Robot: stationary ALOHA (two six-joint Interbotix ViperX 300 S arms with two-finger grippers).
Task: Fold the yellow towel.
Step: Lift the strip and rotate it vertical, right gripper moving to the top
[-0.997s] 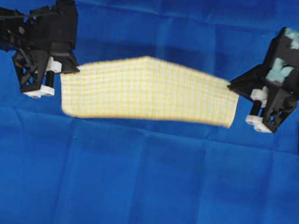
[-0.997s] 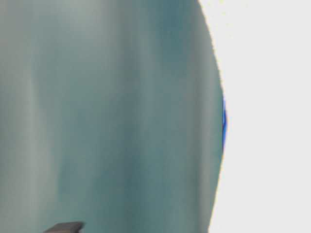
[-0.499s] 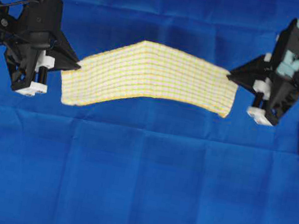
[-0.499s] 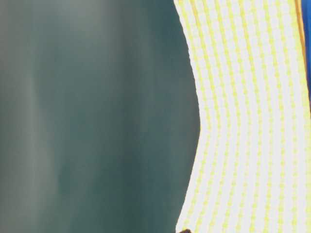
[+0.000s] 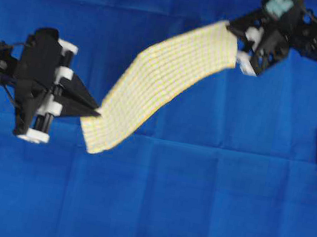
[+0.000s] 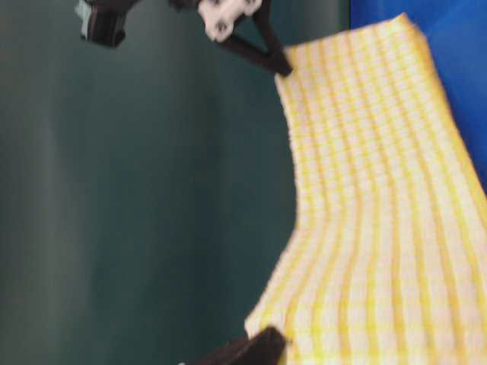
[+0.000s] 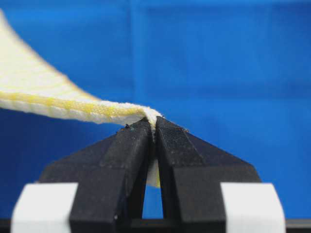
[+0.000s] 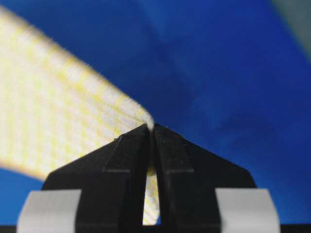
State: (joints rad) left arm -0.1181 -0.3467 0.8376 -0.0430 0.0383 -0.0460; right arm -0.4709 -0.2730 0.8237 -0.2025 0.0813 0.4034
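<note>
My left hand [image 5: 94, 111] is clamped on one corner of the yellow towel [image 5: 159, 82], my right hand [image 5: 231, 26] pinching the opposite corner; I see the cloth stretched diagonally between them above the blue cloth [image 5: 191, 210] covering the counter.

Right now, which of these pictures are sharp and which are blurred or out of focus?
Overhead view: the yellow towel and the right gripper are smeared by motion. Table-level view: the towel is soft and close, the grey-green background featureless. Left wrist view: the left gripper and the pinched hem are crisp. Right wrist view: the gripper tips are sharp, the towel behind them blurred.
</note>
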